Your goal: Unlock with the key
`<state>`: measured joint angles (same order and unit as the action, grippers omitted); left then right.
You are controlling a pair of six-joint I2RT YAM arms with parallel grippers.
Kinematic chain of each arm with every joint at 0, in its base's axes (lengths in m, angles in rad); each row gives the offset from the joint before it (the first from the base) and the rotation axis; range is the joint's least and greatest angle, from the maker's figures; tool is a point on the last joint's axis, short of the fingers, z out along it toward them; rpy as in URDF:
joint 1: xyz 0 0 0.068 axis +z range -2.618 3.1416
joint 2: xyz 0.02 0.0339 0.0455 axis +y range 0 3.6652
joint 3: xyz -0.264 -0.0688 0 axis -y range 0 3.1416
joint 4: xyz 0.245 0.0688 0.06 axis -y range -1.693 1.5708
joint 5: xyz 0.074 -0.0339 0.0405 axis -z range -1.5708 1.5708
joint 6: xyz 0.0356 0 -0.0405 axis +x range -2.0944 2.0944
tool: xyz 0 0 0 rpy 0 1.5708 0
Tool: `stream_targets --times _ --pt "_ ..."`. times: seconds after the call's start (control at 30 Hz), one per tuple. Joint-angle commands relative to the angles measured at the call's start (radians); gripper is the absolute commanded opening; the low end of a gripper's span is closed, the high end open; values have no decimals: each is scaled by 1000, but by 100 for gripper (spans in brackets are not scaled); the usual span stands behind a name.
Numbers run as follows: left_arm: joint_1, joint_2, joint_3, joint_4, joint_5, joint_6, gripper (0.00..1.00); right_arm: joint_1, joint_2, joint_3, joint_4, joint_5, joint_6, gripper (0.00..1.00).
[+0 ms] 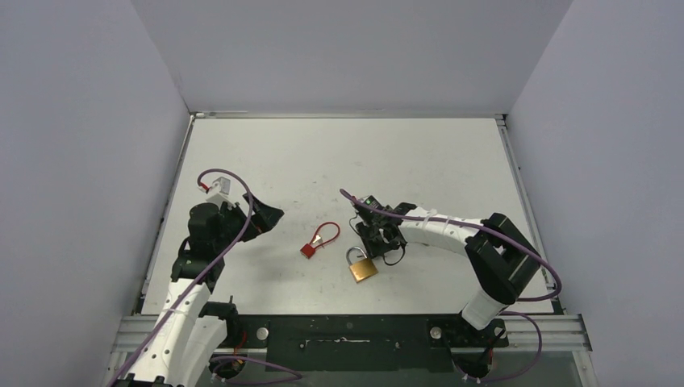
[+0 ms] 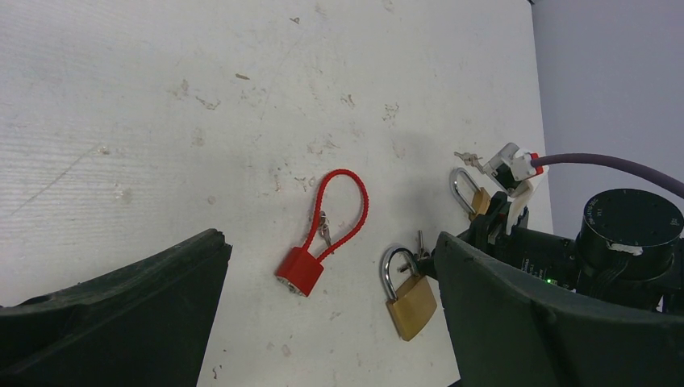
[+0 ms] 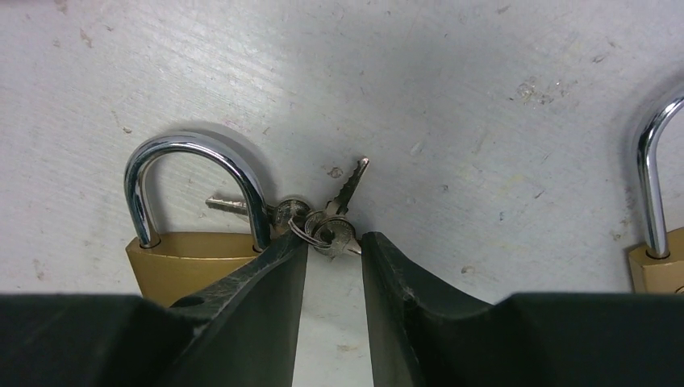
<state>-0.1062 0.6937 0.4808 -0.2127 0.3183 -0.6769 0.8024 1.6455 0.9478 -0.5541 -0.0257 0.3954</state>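
A brass padlock [image 1: 362, 268] with a closed steel shackle lies on the white table; it shows in the left wrist view [image 2: 411, 302] and the right wrist view [image 3: 189, 258]. A ring of small silver keys [image 3: 331, 230] lies by its shackle. My right gripper [image 3: 335, 242] is down at the table, its narrow-set fingertips pressed on either side of the key heads. In the top view the right gripper [image 1: 379, 238] sits just above the padlock. My left gripper [image 1: 266, 218] is wide open and empty, hovering left of the locks [image 2: 331, 266].
A red cable lock [image 1: 309, 248] with a small key [image 2: 324, 228] on its loop lies left of the brass padlock. A second brass padlock [image 2: 469, 193] lies beyond my right gripper, at the right edge of the right wrist view [image 3: 655, 201]. Grey walls surround the table [image 1: 323, 153].
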Motion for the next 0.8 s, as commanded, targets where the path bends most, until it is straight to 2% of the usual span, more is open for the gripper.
stream_targets --times 0.0,0.13,0.33,0.43,0.77 --pt "-4 8 20 40 -7 3 97 10 14 33 60 21 -61 33" --pt "-4 13 31 38 -8 6 97 10 45 42 97 21 -98 30" --pt "-4 14 42 30 -12 11 97 9 39 36 128 21 -112 8" --pt "-4 15 46 31 -9 7 97 9 1 28 148 21 -108 1" --pt "-6 0 24 69 37 -59 97 -1 -119 -12 229 48 -60 0"
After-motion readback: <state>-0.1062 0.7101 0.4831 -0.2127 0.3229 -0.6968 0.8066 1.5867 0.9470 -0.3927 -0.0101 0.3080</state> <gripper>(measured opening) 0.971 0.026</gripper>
